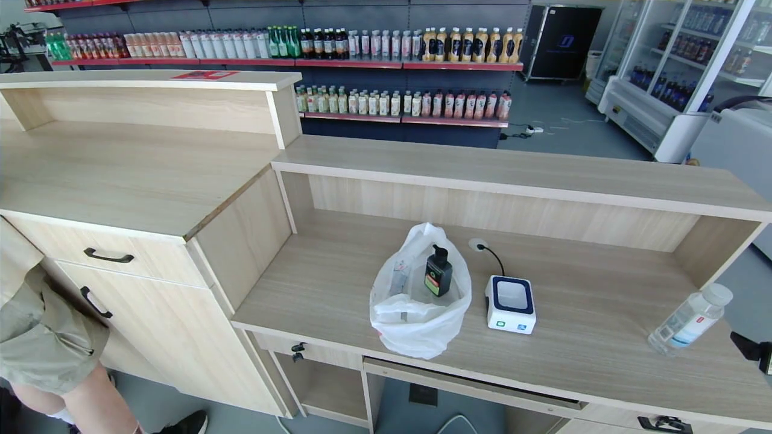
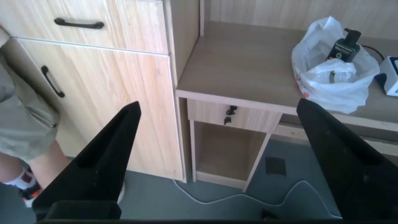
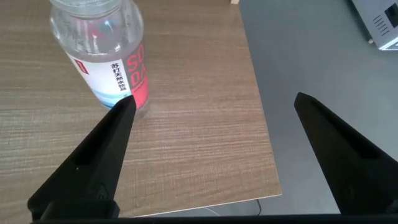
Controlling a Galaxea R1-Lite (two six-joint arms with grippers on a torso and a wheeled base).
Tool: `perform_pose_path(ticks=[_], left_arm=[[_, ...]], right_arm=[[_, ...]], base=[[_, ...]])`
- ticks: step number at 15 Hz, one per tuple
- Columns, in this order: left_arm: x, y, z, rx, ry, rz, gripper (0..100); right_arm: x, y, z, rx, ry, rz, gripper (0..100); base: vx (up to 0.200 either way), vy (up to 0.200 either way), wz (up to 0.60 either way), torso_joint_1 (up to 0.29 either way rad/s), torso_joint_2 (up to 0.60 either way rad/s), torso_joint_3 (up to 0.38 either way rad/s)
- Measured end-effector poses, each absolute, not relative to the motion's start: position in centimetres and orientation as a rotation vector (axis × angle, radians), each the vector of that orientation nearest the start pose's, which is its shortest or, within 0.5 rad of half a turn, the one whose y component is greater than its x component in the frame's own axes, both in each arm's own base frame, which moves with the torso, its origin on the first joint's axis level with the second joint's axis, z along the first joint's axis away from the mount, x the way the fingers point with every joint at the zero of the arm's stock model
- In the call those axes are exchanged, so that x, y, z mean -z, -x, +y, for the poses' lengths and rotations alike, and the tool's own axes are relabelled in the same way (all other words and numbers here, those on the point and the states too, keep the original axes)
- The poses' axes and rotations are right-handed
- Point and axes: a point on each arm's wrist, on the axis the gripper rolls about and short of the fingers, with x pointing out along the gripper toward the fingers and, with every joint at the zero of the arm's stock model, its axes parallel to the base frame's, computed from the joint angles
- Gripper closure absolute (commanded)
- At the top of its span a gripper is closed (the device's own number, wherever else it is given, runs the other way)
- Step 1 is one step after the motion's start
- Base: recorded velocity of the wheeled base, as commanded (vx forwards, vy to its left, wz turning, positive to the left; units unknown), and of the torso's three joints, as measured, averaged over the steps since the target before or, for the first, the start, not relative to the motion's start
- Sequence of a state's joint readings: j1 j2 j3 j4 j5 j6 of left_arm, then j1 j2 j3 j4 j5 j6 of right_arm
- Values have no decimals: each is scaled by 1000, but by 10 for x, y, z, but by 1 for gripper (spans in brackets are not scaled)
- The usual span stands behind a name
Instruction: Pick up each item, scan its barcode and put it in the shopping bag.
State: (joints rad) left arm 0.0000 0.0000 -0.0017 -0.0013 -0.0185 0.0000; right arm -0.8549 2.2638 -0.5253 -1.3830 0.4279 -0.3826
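A white shopping bag [image 1: 416,322] stands open on the lower counter [image 1: 579,289], with a dark pump bottle [image 1: 438,272] upright inside it. Just right of the bag lies the white, blue-framed scanner [image 1: 510,303]. A clear water bottle [image 1: 690,318] with a white cap stands near the counter's right end. My right gripper [image 3: 214,99] is open over the counter's right front corner, and the water bottle [image 3: 102,50] stands just outside one of its fingers [image 3: 93,168]. My left gripper [image 2: 217,106] hangs open above counter height, in front of the counter's left end, far from the bag [image 2: 329,74].
A taller cabinet [image 1: 151,265] with black-handled drawers adjoins the counter on the left. A raised ledge [image 1: 512,175] runs along the counter's back. The scanner's cable [image 1: 494,256] runs to a hole in the counter. Stocked drink shelves [image 1: 362,66] and fridges stand behind.
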Motion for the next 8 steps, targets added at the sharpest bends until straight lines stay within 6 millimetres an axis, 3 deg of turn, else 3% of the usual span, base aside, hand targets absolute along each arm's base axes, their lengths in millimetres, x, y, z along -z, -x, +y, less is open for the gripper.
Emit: perform_pose_path(ticks=[8], left_arm=[[-76,23,0,19,0,-3,0]], right_arm=[[0,-248,-241,309,188,334,0]], base=[[0,0,0,0,0,0]])
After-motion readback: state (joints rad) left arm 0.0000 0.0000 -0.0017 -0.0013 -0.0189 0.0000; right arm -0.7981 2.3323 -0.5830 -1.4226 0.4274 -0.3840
